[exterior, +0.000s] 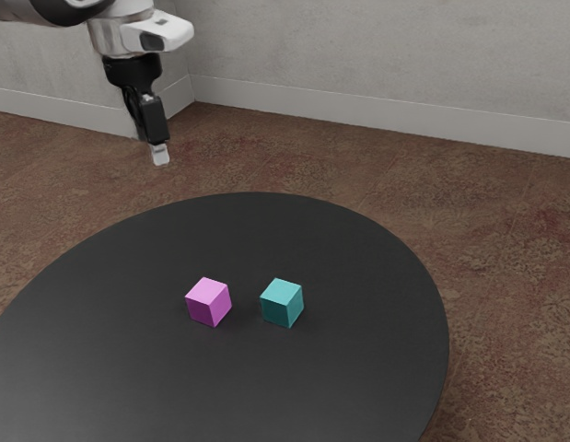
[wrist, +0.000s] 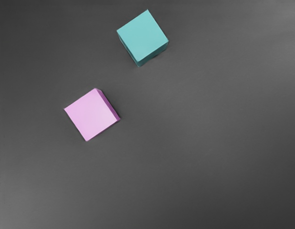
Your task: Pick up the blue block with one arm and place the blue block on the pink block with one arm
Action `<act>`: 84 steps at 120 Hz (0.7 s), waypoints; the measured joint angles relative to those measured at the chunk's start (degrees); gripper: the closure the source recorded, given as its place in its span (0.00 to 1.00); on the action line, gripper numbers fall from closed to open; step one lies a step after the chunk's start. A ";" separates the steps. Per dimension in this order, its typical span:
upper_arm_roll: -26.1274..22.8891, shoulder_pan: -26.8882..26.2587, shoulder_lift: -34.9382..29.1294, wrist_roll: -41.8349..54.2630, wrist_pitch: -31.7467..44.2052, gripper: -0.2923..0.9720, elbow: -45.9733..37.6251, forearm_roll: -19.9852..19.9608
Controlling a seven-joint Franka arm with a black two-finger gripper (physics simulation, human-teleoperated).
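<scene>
A blue-green block (exterior: 282,302) rests on the round black table (exterior: 110,368), near its middle. A pink block (exterior: 208,302) sits just to the exterior view's left of it, a small gap between them. My gripper (exterior: 159,153) hangs high above the table's far left part, well away from both blocks, and holds nothing. In the wrist view, the blue block (wrist: 142,37) and the pink block (wrist: 92,114) lie far below my hand, both flat on the dark table (wrist: 209,157).
The table stands on a brown carpet floor (exterior: 506,239), with a grey wall and white skirting (exterior: 377,106) behind it. Bare tabletop surrounds the two blocks on all sides.
</scene>
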 joint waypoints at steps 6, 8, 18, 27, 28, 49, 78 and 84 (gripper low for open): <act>-0.14 -0.23 0.15 1.37 1.18 0.23 0.19 0.06; -0.16 -0.37 0.22 1.80 1.51 0.23 0.22 0.07; -0.19 -0.93 0.26 3.76 2.81 0.23 0.23 -0.08; -0.51 -0.62 0.25 4.99 3.60 0.23 0.11 -0.25; -0.63 -0.55 0.27 5.18 3.67 0.23 0.08 -0.24; -2.50 -1.22 1.39 11.90 4.96 0.23 -3.04 0.48; -4.98 -1.56 6.65 26.96 16.50 0.23 -10.44 0.56; -5.59 -1.39 7.92 29.67 18.50 0.23 -10.85 0.27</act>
